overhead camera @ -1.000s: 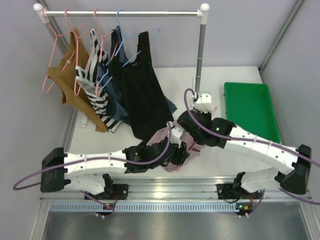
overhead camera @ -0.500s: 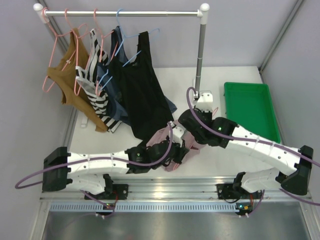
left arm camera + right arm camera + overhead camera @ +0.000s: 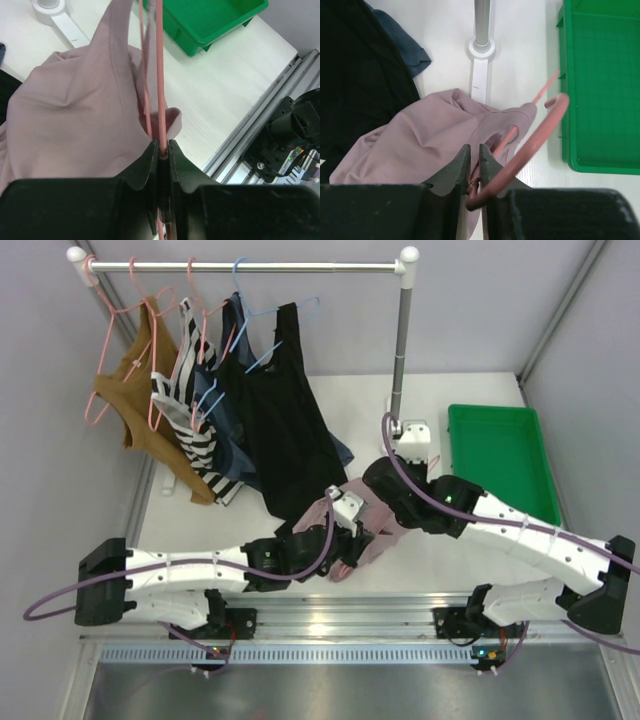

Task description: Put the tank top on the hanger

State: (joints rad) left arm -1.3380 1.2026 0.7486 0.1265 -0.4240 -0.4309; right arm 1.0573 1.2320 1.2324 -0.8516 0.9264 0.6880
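The mauve-pink tank top [image 3: 322, 511] lies bunched on the white table between the two arms, and shows in the left wrist view [image 3: 75, 115] and the right wrist view [image 3: 420, 140]. The salmon-pink hanger [image 3: 160, 75] runs through the fabric. My left gripper [image 3: 162, 145] is shut on one thin rod of the hanger, just below the fabric's edge. My right gripper [image 3: 474, 151] holds the hanger's neck between nearly closed jaws, and the hook [image 3: 540, 134] curves off to the right. From above, the left gripper [image 3: 345, 540] and right gripper [image 3: 385, 504] sit close together.
A green tray [image 3: 505, 455] stands at the right. Behind is a clothes rack [image 3: 250, 267] with a black tank top [image 3: 280, 410], a mustard top [image 3: 130, 390], striped and blue garments and spare hangers. Its pole [image 3: 402, 335] and white foot [image 3: 480, 75] stand just beyond the grippers.
My left gripper has closed onto the hanger rod. Both arms have barely moved. The right jaws have eased apart a touch.
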